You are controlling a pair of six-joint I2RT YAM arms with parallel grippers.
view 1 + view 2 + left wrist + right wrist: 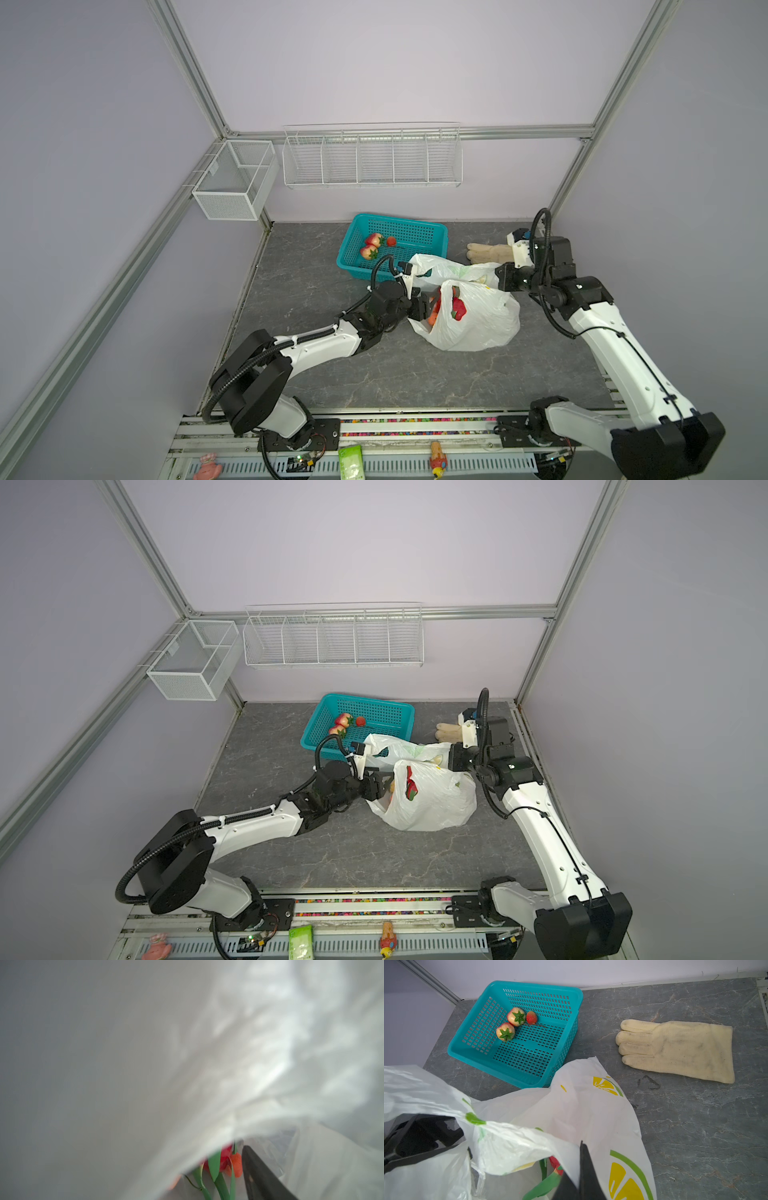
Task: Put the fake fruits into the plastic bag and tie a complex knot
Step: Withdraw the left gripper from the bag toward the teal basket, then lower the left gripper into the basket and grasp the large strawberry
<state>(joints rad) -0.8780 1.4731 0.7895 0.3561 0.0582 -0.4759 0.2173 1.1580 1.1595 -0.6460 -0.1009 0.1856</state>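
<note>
The plastic bag (478, 322) (436, 806) lies mid-table, white with lemon prints, its mouth facing left. My left gripper (428, 306) (380, 788) reaches into that mouth. The left wrist view shows one dark finger (261, 1178) standing well to the side; bag film (207, 1064) hides the other. A red fruit (225, 1157) with green leaves lies ahead, touching neither. My right gripper (581, 1147) (500, 277) is shut on the bag's upper edge (571, 1105). Three fake fruits (374, 240) (517, 1016) stay in the teal basket (415, 232) (529, 986).
A beige glove (488, 251) (685, 1049) lies flat behind the right wrist. The basket touches the bag's far side. A white wire rack (372, 158) hangs on the back wall and a mesh box (235, 178) on the left wall. Small items (350, 459) sit on the front rail.
</note>
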